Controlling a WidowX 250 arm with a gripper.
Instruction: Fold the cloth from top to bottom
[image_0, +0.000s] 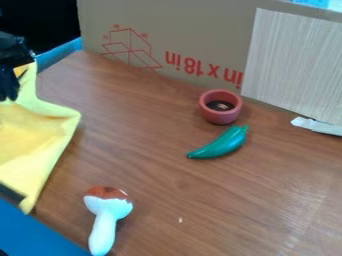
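At the left edge, high in the camera view, the black gripper (15, 80) hangs partly cut off by the frame. It is shut on the upper part of the yellow cloth (40, 135), which rises in a narrow raised strip beside it. Below, the cloth spreads down along the left side of the table, with a bent right corner and a lower tip close to the blue edge. Its left part lies outside the frame.
A mushroom toy (105, 215) lies right of the cloth's lower tip. Farther right are a green pepper (222, 144) and a small red pot (220, 107). A cardboard box wall (180, 35) stands behind, with a white strip (317, 126) at right.
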